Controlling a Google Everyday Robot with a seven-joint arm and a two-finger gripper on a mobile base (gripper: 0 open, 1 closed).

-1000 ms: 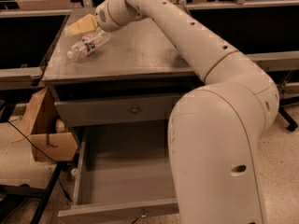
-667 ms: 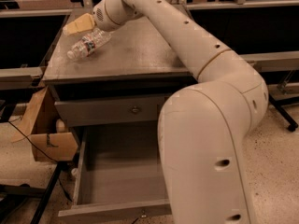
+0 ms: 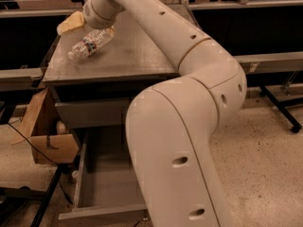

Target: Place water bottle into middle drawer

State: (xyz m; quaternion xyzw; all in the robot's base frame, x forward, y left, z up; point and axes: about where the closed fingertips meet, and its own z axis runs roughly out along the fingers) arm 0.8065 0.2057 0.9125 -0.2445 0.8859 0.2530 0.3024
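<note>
Nearest, the middle drawer stands pulled out at the foot of the grey cabinet, its plain floor bare, with the robot's thick cream arm rising in front of its right side. An open cardboard box sits just left of the cabinet. Farther back, on the cabinet's top, the water bottle lies on its side, white cap toward the left; its label shows blue and red marks, too small to read. The gripper hangs at the bottle's far end; it holds nothing, but whether it is open or closed cannot be told.
</note>
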